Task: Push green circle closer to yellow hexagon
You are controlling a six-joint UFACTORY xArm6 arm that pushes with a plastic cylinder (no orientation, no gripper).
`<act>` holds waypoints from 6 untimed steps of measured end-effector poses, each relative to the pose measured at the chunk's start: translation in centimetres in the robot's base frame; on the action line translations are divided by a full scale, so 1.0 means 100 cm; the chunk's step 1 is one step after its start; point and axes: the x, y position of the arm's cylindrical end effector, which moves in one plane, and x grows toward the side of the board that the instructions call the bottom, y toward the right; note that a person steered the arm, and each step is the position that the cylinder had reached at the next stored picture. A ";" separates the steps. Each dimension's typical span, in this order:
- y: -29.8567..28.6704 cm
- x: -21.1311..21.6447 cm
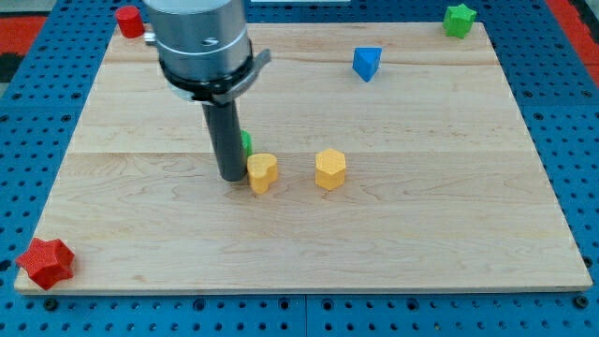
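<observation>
The green circle (pixel 246 143) is mostly hidden behind my rod; only a sliver shows at the rod's right side. The yellow hexagon (pixel 330 169) sits right of the board's middle. A yellow heart-shaped block (pixel 263 172) lies between them, just below and right of the green circle. My tip (pixel 231 177) rests on the board at the heart block's left edge, just below and left of the green circle.
A blue block (pixel 367 64) sits toward the view's top right of centre. A green star (pixel 459 19) is at the top right corner, a red block (pixel 130 21) at the top left, a red star (pixel 45 262) at the bottom left of the wooden board (pixel 421 234).
</observation>
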 end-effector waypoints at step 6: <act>0.020 -0.040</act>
